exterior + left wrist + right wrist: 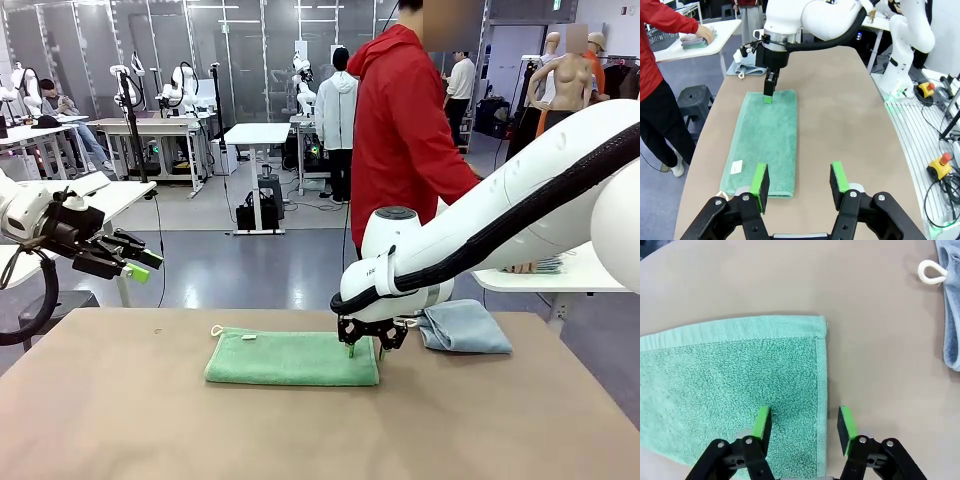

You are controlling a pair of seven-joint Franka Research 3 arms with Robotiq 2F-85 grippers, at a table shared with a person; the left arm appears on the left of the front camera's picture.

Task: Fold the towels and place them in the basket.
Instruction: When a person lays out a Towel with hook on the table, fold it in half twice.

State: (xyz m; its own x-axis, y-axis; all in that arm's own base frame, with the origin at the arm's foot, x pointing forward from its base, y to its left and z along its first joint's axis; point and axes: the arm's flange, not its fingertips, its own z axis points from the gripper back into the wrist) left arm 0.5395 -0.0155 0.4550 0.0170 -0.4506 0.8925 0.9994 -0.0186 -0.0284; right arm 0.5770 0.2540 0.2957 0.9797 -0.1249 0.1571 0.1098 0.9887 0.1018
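The green towel [293, 358] is laid flat on the table [300, 430], folded into a long strip, with a white loop tag [215, 330] at its left far corner. The right gripper [365, 345] is lowered over the strip's right end; in the right wrist view its jaws are seen parted, straddling the towel's hemmed edge, one green pad [763, 422] over the terry, the other over bare table, and nothing is clamped. Whether the pads touch the cloth cannot be told. The left gripper [135, 262] is held up off the table at the left edge, jaws apart and empty. Just beside the right gripper, at the table's far right, the blue towel [465, 326] is bunched. Beyond, a person in red [400, 130] is turned to a side table, where a basket [660, 37] is set.
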